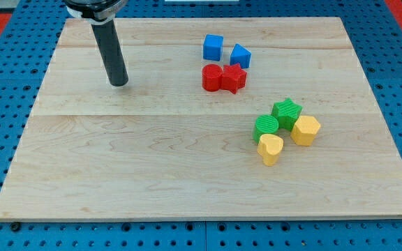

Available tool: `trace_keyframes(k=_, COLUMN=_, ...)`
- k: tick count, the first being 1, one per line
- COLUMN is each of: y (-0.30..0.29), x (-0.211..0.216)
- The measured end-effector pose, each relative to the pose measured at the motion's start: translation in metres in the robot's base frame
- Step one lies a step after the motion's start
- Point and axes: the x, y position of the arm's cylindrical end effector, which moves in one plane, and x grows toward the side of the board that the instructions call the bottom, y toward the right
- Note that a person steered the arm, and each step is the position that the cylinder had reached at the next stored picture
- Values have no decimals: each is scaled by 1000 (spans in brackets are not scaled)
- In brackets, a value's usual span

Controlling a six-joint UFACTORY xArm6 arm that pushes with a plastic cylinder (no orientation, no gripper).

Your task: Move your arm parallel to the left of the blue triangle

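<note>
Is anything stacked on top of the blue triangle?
No. The blue triangle has a bare top, beside the blue cube and behind the red blocks. My tip is far to the view's left. Its underside is hidden.

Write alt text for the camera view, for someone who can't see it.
My tip rests on the pale wooden board, well off to the view's left of the blue triangle block and blue cube. Two touching red blocks sit just below those; two green and two yellow blocks cluster lower right.
</note>
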Motion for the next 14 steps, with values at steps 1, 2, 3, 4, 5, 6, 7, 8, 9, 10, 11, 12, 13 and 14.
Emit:
trace_keyframes(k=1, y=2, x=6)
trace_keyframes(k=2, y=7, x=6)
trace_keyframes(k=3, y=7, x=0)
trace_keyframes(k=4, y=7, x=0)
trace_keyframes(k=5, y=7, x=0)
trace_keyframes(k=6, y=5, x=0)
trace_keyframes(k=7, y=17, x=-2)
trace_keyframes(k=8, y=90, x=-49)
trace_keyframes(k=9, y=111, x=-56)
trace_keyframes(k=10, y=111, x=-55)
trace_keyframes(k=11, y=113, x=-55)
trace_keyframes(k=12, y=108, x=-52)
trace_keyframes(k=13, y=108, x=-43)
trace_keyframes(k=14, y=109, x=-33)
